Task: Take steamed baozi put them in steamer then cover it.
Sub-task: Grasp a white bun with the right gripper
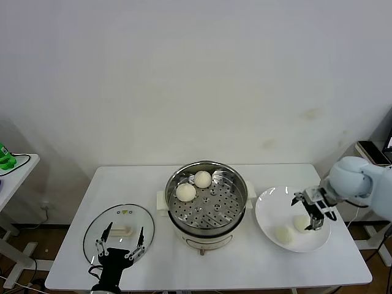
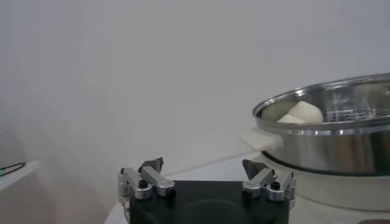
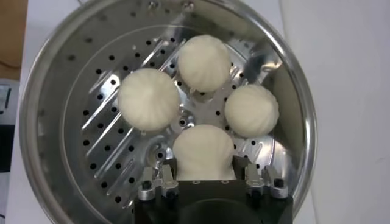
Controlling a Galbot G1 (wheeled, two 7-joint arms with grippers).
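Inside steamer, two baozi; on plate, seemingly two more.

The right arm is covered in a rounded pale blue-white shell. Each gripper, right and left, is built of silver metal links with dark fingertips, fastened by black screws to a black block.
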